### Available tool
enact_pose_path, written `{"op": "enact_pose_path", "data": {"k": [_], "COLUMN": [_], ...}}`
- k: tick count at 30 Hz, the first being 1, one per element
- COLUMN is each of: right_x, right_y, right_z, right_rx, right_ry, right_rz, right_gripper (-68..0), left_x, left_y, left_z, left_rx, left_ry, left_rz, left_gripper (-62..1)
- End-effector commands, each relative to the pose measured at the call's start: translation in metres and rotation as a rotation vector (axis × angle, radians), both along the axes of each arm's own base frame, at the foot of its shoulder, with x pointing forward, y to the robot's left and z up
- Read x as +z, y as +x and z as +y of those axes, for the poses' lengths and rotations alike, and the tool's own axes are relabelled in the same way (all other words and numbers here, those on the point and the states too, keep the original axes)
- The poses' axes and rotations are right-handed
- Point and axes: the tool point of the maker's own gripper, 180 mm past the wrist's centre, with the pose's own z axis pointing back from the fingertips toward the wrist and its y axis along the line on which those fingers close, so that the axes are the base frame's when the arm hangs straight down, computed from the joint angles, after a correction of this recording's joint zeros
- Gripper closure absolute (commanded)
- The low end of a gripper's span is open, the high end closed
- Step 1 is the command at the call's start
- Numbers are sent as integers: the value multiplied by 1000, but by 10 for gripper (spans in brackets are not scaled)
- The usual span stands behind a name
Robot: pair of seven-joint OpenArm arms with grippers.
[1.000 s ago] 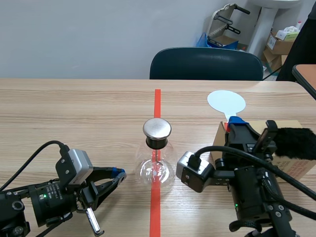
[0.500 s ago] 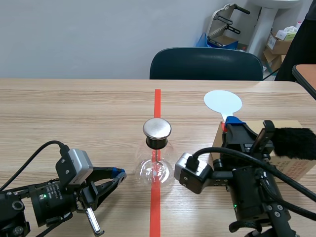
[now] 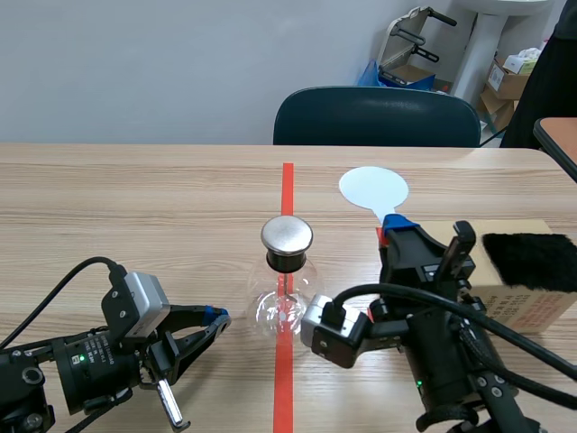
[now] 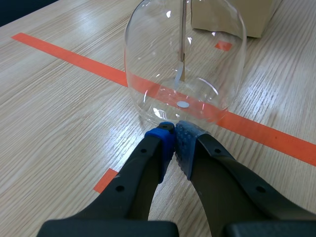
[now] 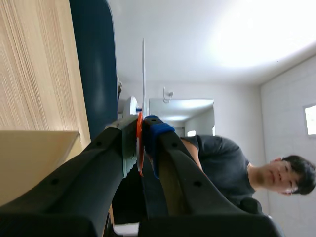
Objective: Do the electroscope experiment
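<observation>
On the orange-red tape line at mid-table you have the electroscope (image 3: 287,293), a clear round glass flask with a shiny metal cap (image 3: 287,234) and a thin rod hanging inside. Your left gripper (image 3: 216,317) lies low on the wooden table (image 3: 135,207) just beside the flask. In the left wrist view its blue and grey pads are pressed together on nothing (image 4: 174,129). The tips sit right at the foot of the glass (image 4: 185,64), but you cannot tell whether they touch it.

Your right gripper (image 3: 397,225) is clamped on the orange handle of the paddle (image 3: 373,189), a flat pale-blue round disc, seen edge-on in the right wrist view (image 5: 143,74) between the fingers (image 5: 140,129). The disc is held up beyond the metal cap and toward your right side, apart from it. Behind that arm stands a tan cardboard box (image 3: 532,311) with a black furry cloth (image 3: 527,260) on top.
</observation>
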Motion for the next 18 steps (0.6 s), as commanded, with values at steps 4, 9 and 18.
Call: {"op": "enact_pose_path", "data": {"k": [4, 9, 18], "right_x": [9, 8, 5], "right_y": [0, -8, -24], "right_z": [13, 31, 56], "right_rx": [85, 192, 358], "right_ry": [-13, -26, -45], "right_rz": [-36, -34, -30], "right_gripper": [-17, -17, -17], "left_x": [10, 10, 10], "left_y": [2, 2, 2], "left_z": [-9, -9, -9], "left_rx": [-8, -8, -8], "left_ry": [-38, -38, -39], "left_rz": [-21, -21, -21], "left_gripper": [-42, -42, -42]}}
